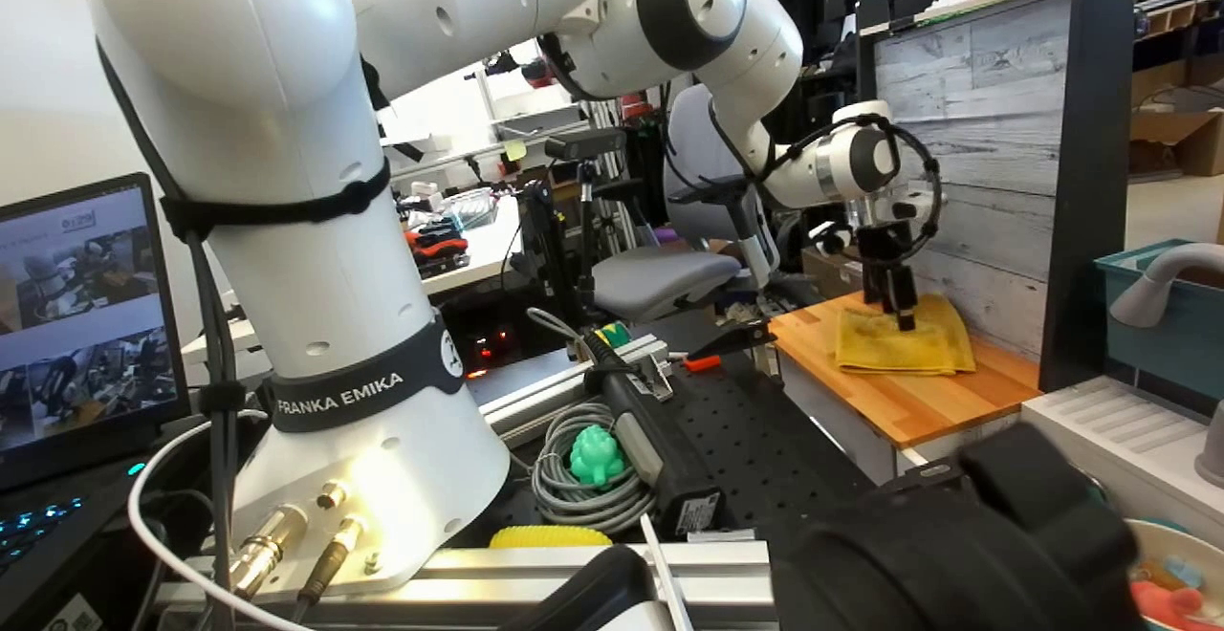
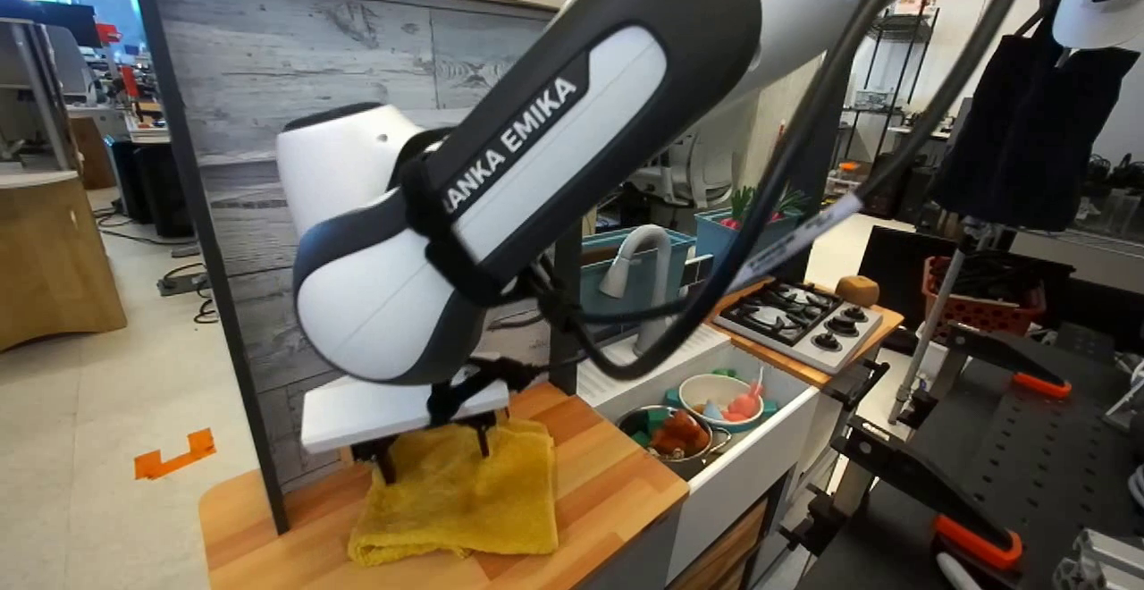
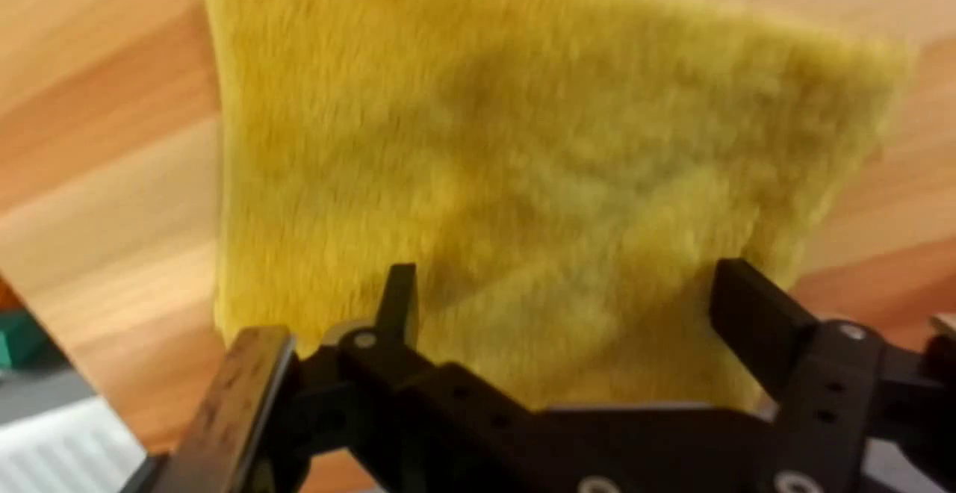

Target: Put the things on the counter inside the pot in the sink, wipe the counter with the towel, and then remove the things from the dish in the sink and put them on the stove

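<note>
Two parted jaws over one towel (image 2: 465, 501) on one counter (image 2: 621, 474)

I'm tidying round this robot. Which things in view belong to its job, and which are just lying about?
For the job:
yellow towel
gripper
wooden counter
metal pot
pale bowl, probably the dish
sink
stove

Apparently just about:
green knobbly object
coiled cable
office chair
white cap, hanging

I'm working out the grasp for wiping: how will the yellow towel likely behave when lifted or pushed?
The yellow towel is probably floppy: its creased, fuzzy surface looks like soft cloth, so it may sag when lifted. Lying flat on the counter, it will likely slide or bunch when pushed, not roll. Its nap probably won't be slippery.
</note>
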